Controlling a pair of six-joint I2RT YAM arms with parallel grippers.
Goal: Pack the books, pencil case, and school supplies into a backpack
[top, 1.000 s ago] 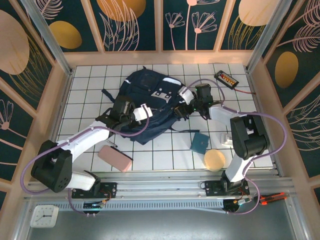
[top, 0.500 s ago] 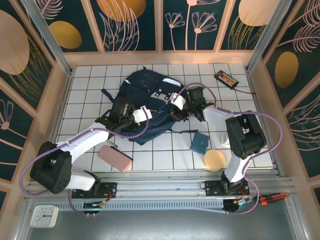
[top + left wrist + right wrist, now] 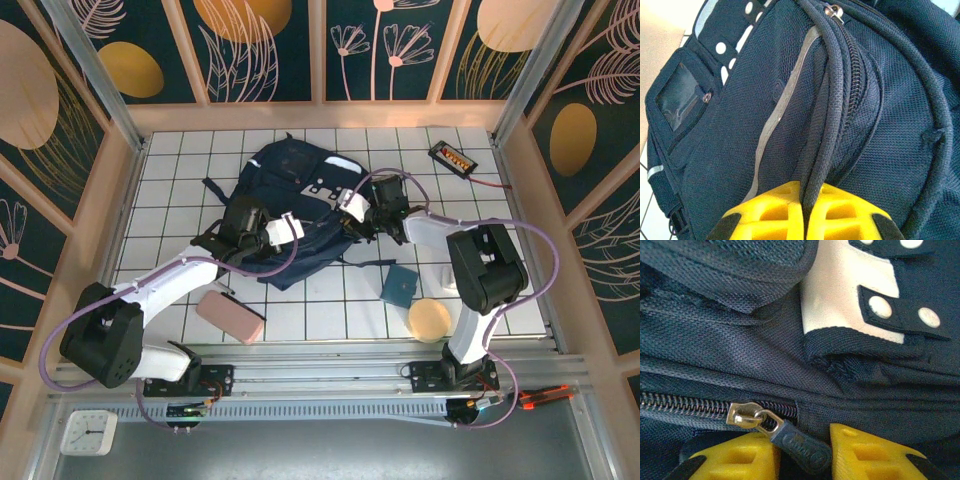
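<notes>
**Top view:** the backpack lies flat on the white tiled table, far-centre. The left gripper is down on its near edge. The right gripper is on its right side, by the pale trim. Jaw state is too small to read from here.

The pencil case lies on the tiles near the left arm, well apart from the backpack. The teal pad sits on the near right, just beside the right arm. The tan disc is just nearer than the pad. The black device with orange buttons is in the far right corner.

**Left wrist:** the backpack is seen close up as navy mesh fabric with a grey stripe and a closed zip line. The left gripper is clenched. Its yellow fingers are pressed together on a dark corded seam of the backpack, which runs up from between them.

**Right wrist:** the backpack is seen close up, with the pale trim patch at upper right and dark studded tabs over it. A closed zip runs along the lower left and ends at a gold slider. The dark zip pull hangs from the slider, angled down to the right. The right gripper has its yellow fingers on either side of the zip pull, close in with a narrow gap. They are only bracketing the pull, not yet pinching it, as the gripper is still closing.
</notes>
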